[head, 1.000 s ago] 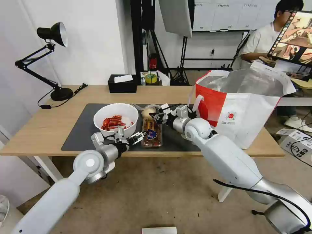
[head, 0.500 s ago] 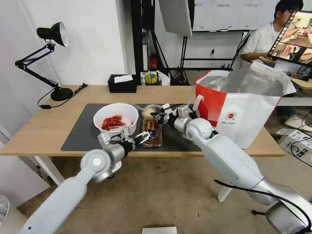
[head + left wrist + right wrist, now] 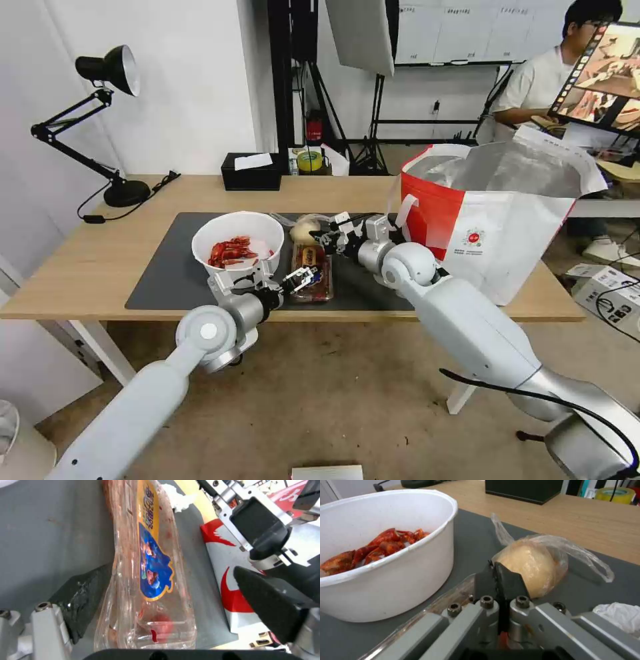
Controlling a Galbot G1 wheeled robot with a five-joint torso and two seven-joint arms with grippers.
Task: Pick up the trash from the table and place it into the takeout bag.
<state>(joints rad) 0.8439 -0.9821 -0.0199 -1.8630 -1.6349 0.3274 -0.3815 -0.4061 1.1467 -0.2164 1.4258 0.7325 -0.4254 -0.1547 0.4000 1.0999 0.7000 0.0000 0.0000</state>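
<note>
1. Surface [image 3: 373,190]: light wood grain, matt; mat [image 3: 170,267] dark grey, matt.
2. Bowl [image 3: 396,580]: smooth white plastic, faint sheen.
3. Tray [image 3: 150,580]: clear glossy plastic, printed label.
4. Bun bag [image 3: 583,555]: thin crinkled clear film.
5. Takeout bag [image 3: 507,233]: silver foil lining, shiny.
6. Left gripper [image 3: 176,600] fingers [image 3: 270,600]: matt black pads, brushed metal mounts.

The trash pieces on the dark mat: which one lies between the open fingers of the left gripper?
The clear plastic hinged tray with the blue-and-yellow label, straddled by the left gripper.

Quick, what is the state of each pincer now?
Left pincer: open, fingers either side of the clear plastic tray.
Right pincer: shut on the tray's far end.
</note>
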